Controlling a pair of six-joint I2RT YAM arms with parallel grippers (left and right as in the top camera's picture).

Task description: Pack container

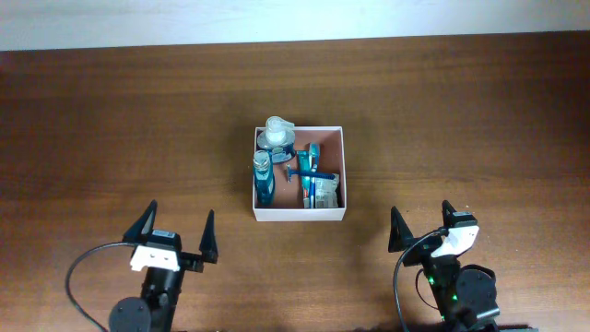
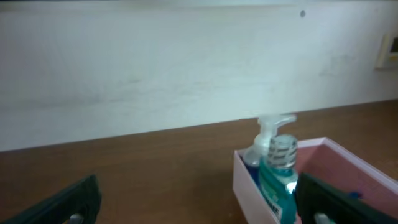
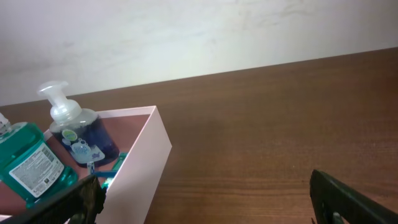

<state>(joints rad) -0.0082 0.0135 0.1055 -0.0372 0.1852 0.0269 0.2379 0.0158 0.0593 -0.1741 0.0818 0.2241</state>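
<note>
The container (image 1: 332,138), a shallow square box with white walls and a reddish-brown inside, sits mid-table. It holds a clear pump bottle (image 1: 276,135), a teal mouthwash bottle (image 1: 264,177), a blue razor (image 1: 304,175) and a small packet (image 1: 322,191). My left gripper (image 1: 178,232) is open and empty, near the front edge, left of the box. My right gripper (image 1: 426,223) is open and empty, right of the box. The left wrist view shows the box (image 2: 246,186) and mouthwash bottle (image 2: 278,180). The right wrist view shows the box wall (image 3: 146,162) and pump bottle (image 3: 78,127).
The brown wooden table (image 1: 120,129) lies all round the box. A pale wall runs behind the far table edge (image 1: 295,18). Black cables loop beside each gripper.
</note>
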